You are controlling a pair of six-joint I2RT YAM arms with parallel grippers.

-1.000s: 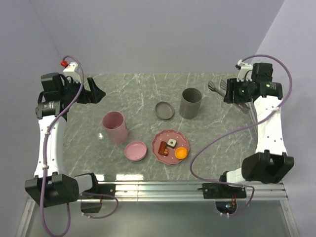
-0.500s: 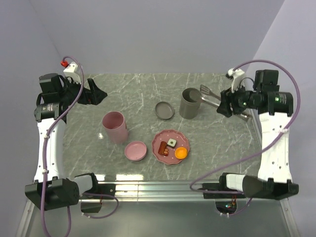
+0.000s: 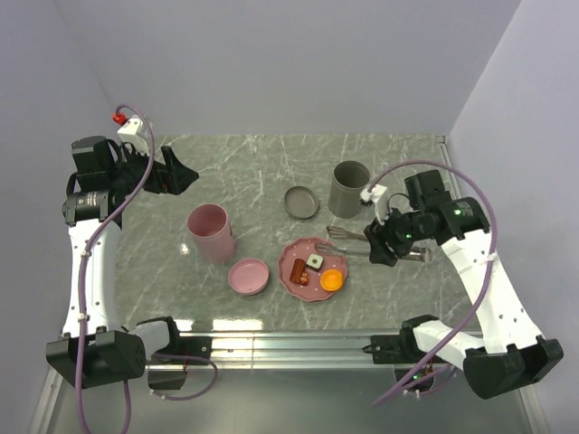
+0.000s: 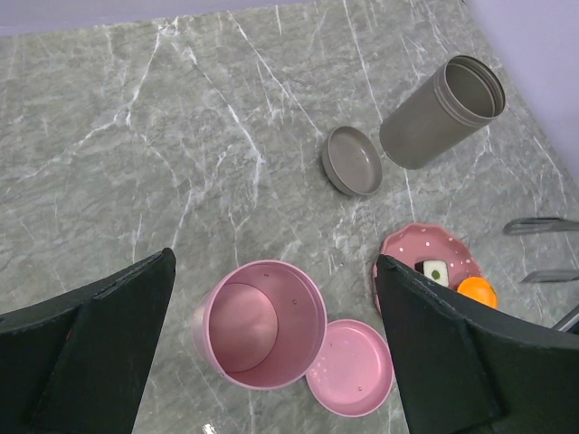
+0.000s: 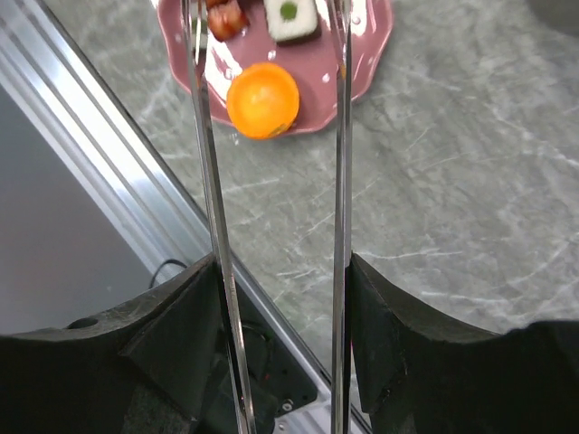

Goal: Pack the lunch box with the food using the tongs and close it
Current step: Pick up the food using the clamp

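My right gripper [image 3: 384,246] is part open on the tongs [image 3: 348,244], one finger pressing each thin arm [image 5: 204,181]. The tongs stand spread, their tips over the right side of the pink scalloped plate [image 3: 294,253]. On that plate lies the food: an orange slice [image 3: 332,280] [image 5: 262,99], a pale cube [image 3: 314,261] [image 5: 289,18] and sausage bits [image 3: 299,270] [image 5: 226,18]. A pink round lunch box [image 3: 211,231] [image 4: 262,325] stands open, its lid [image 3: 248,276] [image 4: 351,368] beside it. My left gripper [image 3: 177,172] [image 4: 273,262] hangs open and empty at the back left, above the table.
A grey cylindrical container [image 3: 349,188] [image 4: 441,110] stands open behind the plate, with its grey lid [image 3: 301,202] [image 4: 353,163] to its left. The metal rail [image 3: 298,342] [image 5: 118,154] runs along the table's near edge, close to the plate.
My right arm has swung from the back right corner forward and left, carrying the tongs to the plate. The left arm has stayed in place.
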